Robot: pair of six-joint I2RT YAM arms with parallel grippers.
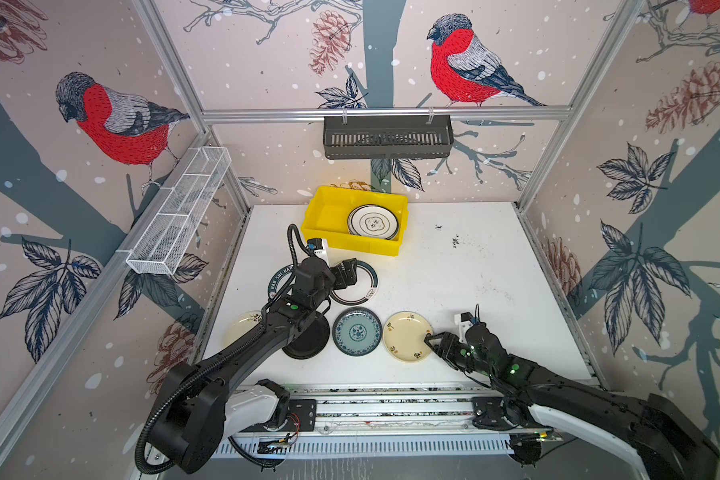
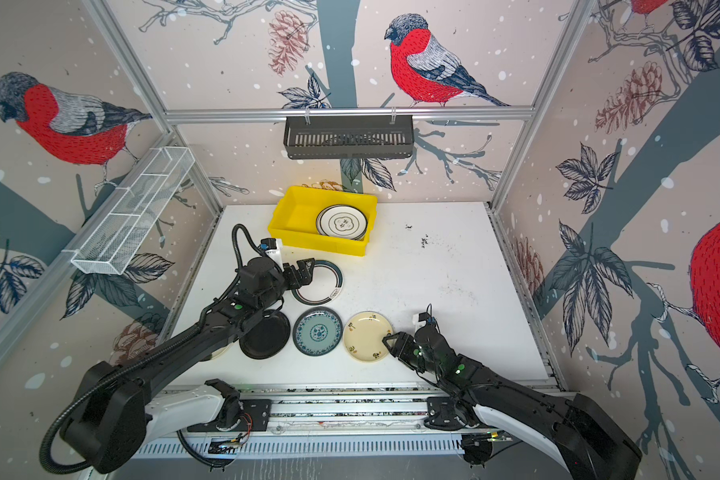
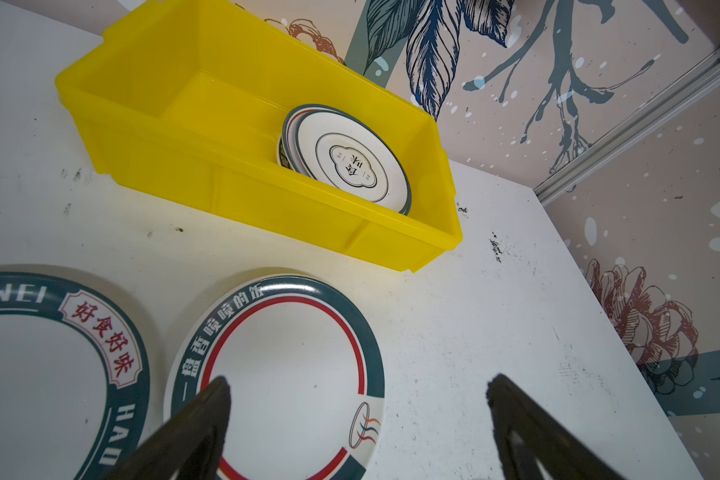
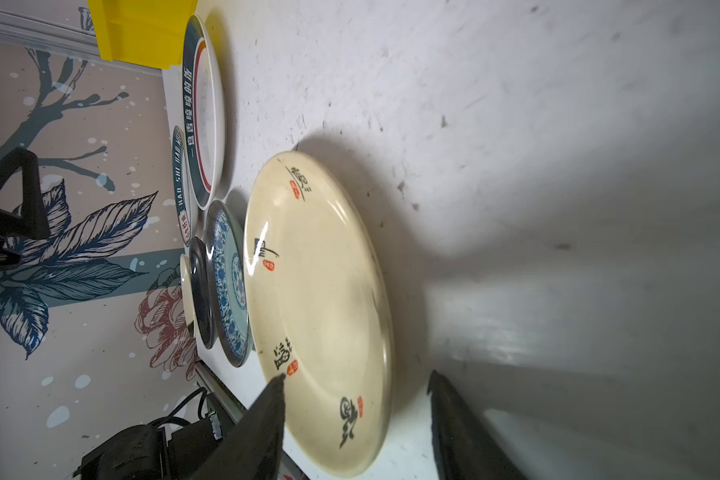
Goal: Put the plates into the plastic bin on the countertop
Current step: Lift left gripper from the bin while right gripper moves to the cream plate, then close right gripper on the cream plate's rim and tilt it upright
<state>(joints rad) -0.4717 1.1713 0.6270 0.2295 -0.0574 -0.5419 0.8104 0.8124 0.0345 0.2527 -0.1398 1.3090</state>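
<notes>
Inside the plastic bin (image 1: pixel 329 210) lie stacked plates (image 1: pixel 373 222), at the back of the speckled white countertop (image 1: pixel 474 270), walled by bird-print panels (image 1: pixel 462 62). The right gripper (image 4: pixel 358 376) straddles the rim of the cream plate (image 4: pixel 321 291), fingers apart, not clamped. The left gripper (image 3: pixel 358 382) hangs wide open over a red-ringed plate (image 3: pixel 283 374).

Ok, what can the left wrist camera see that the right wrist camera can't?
Only the left wrist view looks inside the bin, at the stacked plates there. Only the right wrist view shows the cream plate, blue plate and black plate. Both show the red-ringed plate, the lettered plate and some of the bin.
</notes>
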